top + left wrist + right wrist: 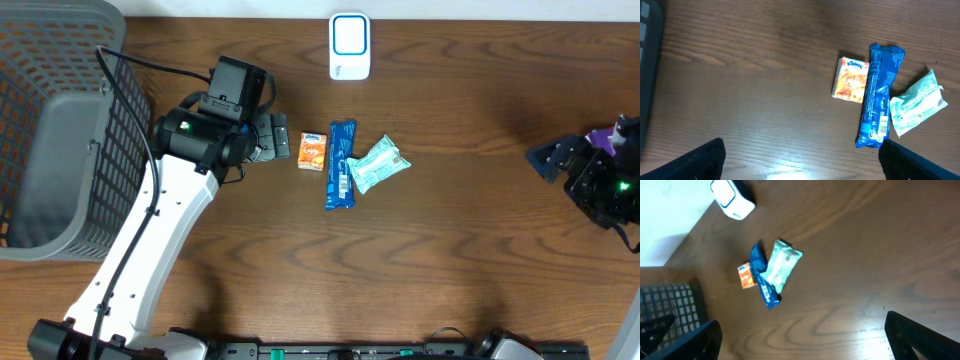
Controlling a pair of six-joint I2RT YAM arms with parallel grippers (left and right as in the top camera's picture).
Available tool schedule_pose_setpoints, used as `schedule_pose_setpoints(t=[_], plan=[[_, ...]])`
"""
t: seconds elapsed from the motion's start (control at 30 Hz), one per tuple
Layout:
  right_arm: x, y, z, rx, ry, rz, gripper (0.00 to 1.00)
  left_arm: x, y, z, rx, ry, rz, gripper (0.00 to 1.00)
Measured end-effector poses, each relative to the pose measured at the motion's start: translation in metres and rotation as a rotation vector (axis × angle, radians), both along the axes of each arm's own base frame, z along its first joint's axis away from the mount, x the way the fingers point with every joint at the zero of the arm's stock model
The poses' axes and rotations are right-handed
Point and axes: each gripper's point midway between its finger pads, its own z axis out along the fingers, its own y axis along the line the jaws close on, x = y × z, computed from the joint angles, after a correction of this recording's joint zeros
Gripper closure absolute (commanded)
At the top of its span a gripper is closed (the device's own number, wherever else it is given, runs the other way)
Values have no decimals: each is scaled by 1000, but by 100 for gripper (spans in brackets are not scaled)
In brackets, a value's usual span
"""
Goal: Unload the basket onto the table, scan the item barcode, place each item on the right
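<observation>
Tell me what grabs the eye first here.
Three small packs clustered mid-table: a long blue foil wrapper, a small orange tissue pack on its left, a pale green wipes packet on its right. Behind them stands a white, blue-ringed scanner box; a grey mesh basket fills the far left.

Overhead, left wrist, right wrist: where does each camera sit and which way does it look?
Overhead: above the table, looking straight down; shows the left arm, right gripper, basket and white scanner.
Left wrist: on the left arm, facing down at the orange tissue pack, blue packet and pale green packet; its open fingers fill the bottom corners.
Right wrist: on the right arm, facing across the table at those packets; its open fingers show below.
Shared: all three show the blue packet.
</observation>
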Motion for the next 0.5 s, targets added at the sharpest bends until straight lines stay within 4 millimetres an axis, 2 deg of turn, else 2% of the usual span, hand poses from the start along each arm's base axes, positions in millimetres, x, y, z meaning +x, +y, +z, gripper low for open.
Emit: schedule_pose_setpoints(t=[0.3, 0.5], plan=[[10, 13, 6, -17, -57, 76, 1, 0, 0, 0, 0, 0, 0, 2], [13, 14, 8, -23, -72, 84, 1, 0, 0, 0, 0, 0, 0, 2]])
